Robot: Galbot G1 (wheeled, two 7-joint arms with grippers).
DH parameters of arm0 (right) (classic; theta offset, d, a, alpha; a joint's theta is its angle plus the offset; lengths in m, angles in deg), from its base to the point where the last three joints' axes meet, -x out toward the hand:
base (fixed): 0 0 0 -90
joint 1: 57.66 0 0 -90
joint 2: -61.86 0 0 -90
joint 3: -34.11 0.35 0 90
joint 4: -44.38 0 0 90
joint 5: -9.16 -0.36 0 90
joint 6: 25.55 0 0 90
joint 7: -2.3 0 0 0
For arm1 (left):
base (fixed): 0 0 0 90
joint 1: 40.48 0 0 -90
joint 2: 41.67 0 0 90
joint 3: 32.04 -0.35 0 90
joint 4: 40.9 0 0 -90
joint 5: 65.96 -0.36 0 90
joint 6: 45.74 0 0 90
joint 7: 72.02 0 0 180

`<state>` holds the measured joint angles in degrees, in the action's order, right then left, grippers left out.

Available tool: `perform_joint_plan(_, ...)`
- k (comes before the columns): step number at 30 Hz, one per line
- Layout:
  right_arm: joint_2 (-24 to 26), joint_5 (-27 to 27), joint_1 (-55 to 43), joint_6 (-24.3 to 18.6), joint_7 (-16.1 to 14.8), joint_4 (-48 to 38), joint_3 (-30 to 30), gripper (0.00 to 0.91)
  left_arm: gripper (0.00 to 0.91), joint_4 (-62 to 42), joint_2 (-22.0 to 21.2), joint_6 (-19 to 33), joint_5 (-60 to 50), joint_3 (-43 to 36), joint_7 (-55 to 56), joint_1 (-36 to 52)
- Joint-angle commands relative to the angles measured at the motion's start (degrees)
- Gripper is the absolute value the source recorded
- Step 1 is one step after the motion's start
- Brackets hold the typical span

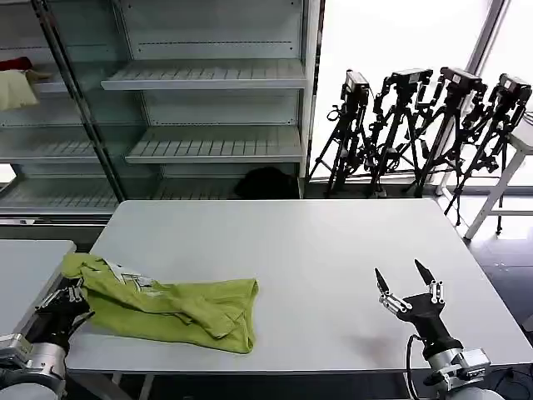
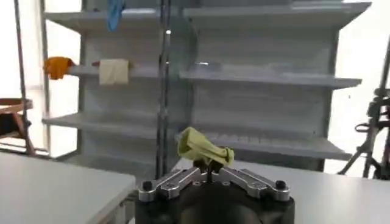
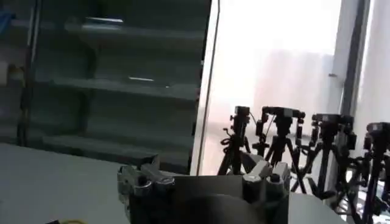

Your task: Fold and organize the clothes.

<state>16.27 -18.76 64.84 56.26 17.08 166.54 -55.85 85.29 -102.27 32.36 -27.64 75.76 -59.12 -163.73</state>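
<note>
Left hand [image 1: 73, 293] is pinching the T-shirt [image 1: 179, 308] at its left edge.
Shirt is lying bunched on the worktop's [image 1: 316, 250] near-left; it should lift slowly, keeping the pinch firm, while the right hand [image 1: 405, 282] is hovering, fingers spread, holding nothing.

— Head view? Looking down from above the near edge of the white table [image 1: 300, 250], far shelves [image 1: 208, 75] and tripods [image 1: 416, 125] beyond.
— Wrist views? Set low behind each gripper, facing far; left sharing the shelves [image 2: 268, 76], right the tripods [image 3: 280, 140].
</note>
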Motion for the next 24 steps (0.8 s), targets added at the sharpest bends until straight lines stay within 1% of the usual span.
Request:
perform_joint_plan(1,-0.20,0.12,0.29,-0.05,-0.01,0.15,0.59,0.907,0.000,1.83,-4.09,4.69,-16.30,-21.67,-6.38,0.30)
perform_joint_plan(3,-0.29,0.13,0.68,-0.12,-0.06,0.28,0.98,0.907,0.000,0.60,-5.54,5.53,-18.82,-26.47,-6.41,0.55)
perform_joint_plan(5,-0.43,0.16,0.80,-0.14,-0.08,0.15,1.09,0.907,0.000,0.63,-6.57,5.64,-19.82,-29.45,-6.34,1.11)
perform_joint_plan(6,-0.50,0.19,0.83,-0.16,-0.07,0.06,1.09,0.907,0.000,0.81,-7.80,5.56,-20.94,-31.25,-5.96,1.77)
perform_joint_plan(9,-0.62,0.32,0.83,-0.17,-0.14,0.14,1.05,0.907,0.000,1.31,-8.64,4.99,-22.16,-35.20,-5.34,3.74)
perform_joint_plan(16,-1.13,0.54,0.75,-0.31,-0.14,-0.01,0.82,0.907,0.010,0.59,-8.76,4.03,-23.03,-39.27,-4.99,5.67)
perform_joint_plan(22,-1.42,0.96,0.53,-0.19,-0.29,0.14,0.32,0.907,0.010,-1.76,-8.85,3.47,-23.55,-40.09,-4.37,7.80)
perform_joint_plan(24,-1.59,1.19,0.44,-0.16,-0.35,0.21,0.05,0.907,0.020,-3.10,-8.87,2.51,-23.48,-40.34,-3.45,9.34)
